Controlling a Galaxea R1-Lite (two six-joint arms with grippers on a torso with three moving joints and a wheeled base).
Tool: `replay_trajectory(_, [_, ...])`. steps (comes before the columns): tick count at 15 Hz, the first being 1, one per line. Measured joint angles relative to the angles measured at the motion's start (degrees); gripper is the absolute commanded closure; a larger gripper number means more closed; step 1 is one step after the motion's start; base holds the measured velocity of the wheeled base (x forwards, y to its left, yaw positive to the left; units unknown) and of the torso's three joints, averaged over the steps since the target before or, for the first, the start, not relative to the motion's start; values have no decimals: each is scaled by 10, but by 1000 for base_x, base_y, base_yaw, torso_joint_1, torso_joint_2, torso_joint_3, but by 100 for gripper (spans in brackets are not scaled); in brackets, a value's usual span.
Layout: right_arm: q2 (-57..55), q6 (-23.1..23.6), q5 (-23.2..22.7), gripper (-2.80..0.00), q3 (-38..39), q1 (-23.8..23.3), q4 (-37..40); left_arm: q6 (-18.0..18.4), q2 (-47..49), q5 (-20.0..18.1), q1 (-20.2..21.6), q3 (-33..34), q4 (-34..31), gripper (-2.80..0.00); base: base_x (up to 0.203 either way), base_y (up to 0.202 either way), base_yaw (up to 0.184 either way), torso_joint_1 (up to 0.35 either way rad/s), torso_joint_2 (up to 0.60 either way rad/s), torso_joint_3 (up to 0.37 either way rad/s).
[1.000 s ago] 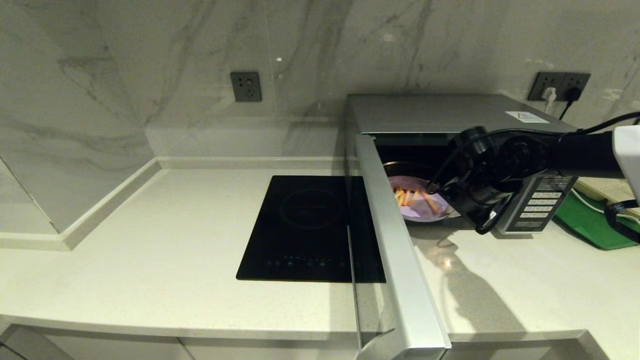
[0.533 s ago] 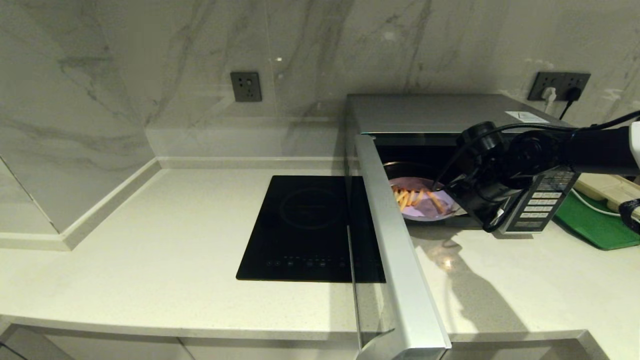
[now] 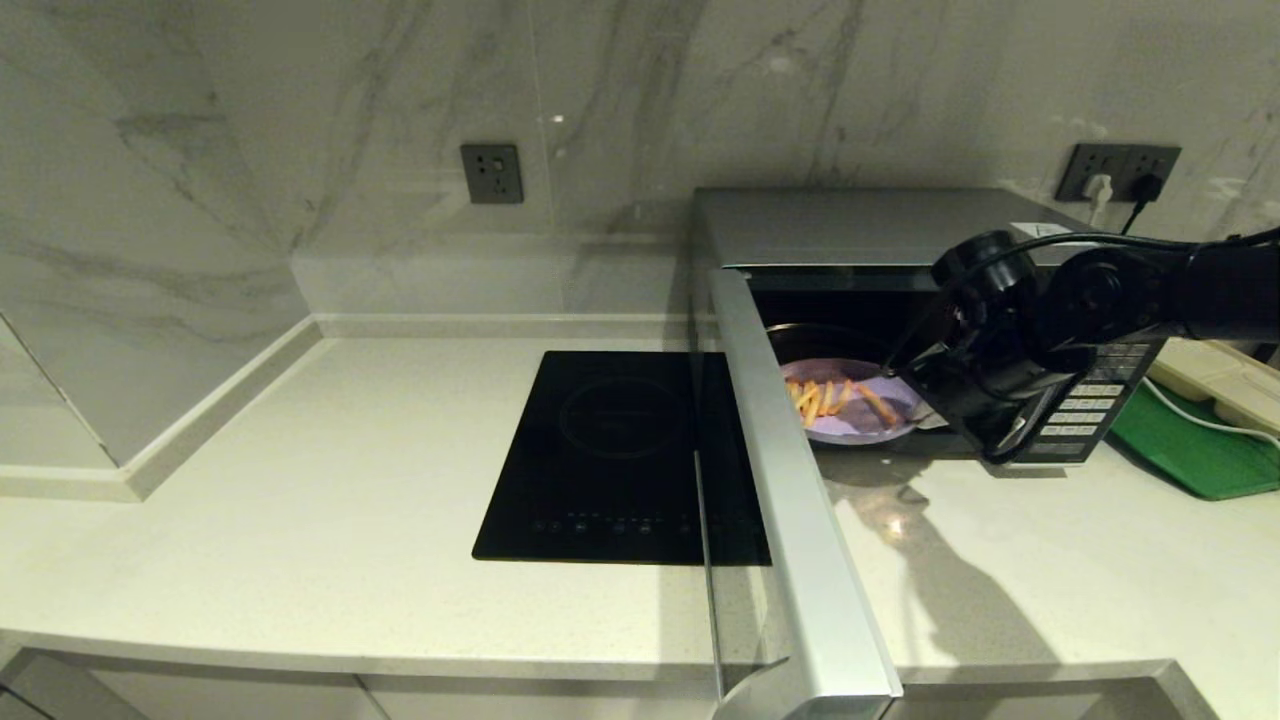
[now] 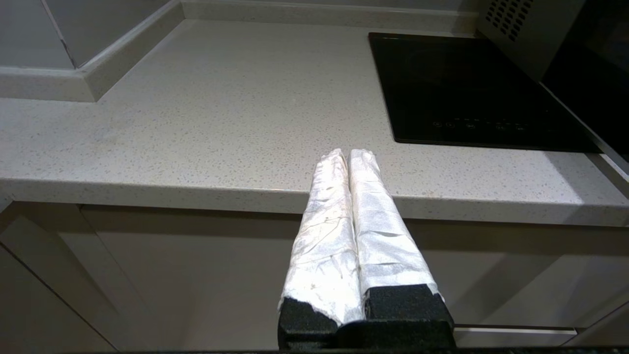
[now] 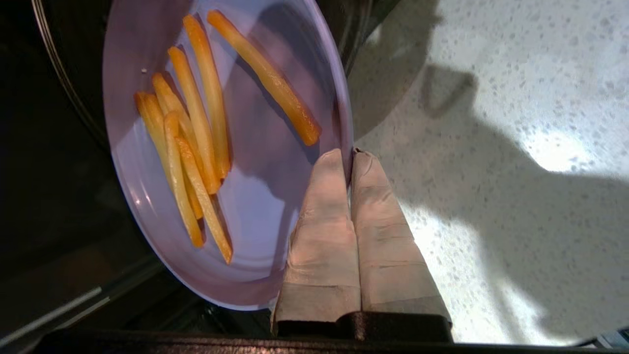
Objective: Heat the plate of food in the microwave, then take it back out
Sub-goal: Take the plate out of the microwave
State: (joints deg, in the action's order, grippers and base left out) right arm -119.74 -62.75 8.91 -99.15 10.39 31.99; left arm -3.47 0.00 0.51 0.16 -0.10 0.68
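The microwave point(image 3: 880, 235) stands on the pale countertop point(image 3: 350, 450) with its door point(image 3: 790, 500) swung wide open toward the counter's front edge. The plate of food point(image 3: 850, 408) sits at the mouth of the microwave's cavity, its near rim poking out over the threshold, fries heaped toward the door side. The right gripper point(image 5: 351, 155) reaches in from the keypad side, its taped fingers point(image 5: 324, 216) pressed together and pinching the plate's rim, one above and one beneath. A black cooktop point(image 3: 620, 455) lies in the counter just beyond the open door. The left gripper point(image 4: 349, 153) is held near the counter's front edge, on the cooktop side of the microwave, its wrapped fingers pressed together on nothing.
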Motion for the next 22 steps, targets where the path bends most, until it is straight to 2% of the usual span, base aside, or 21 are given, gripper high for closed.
replay_trajectory(9, [64,0,-31,0,71,-15,-3,0,0,0,0,0,0,0,0,0,0,0,0,0])
replay_trajectory(15, [160,16,-47,0,178,-27,-39,0,0,0,0,0,0,0,0,0,0,0,0,0])
replay_trajectory(19, [210,22,-67,0,225,-52,-46,0,0,0,0,0,0,0,0,0,0,0,0,0])
replay_trajectory(22, [244,33,-87,0,255,-87,-46,0,0,0,0,0,0,0,0,0,0,0,0,0])
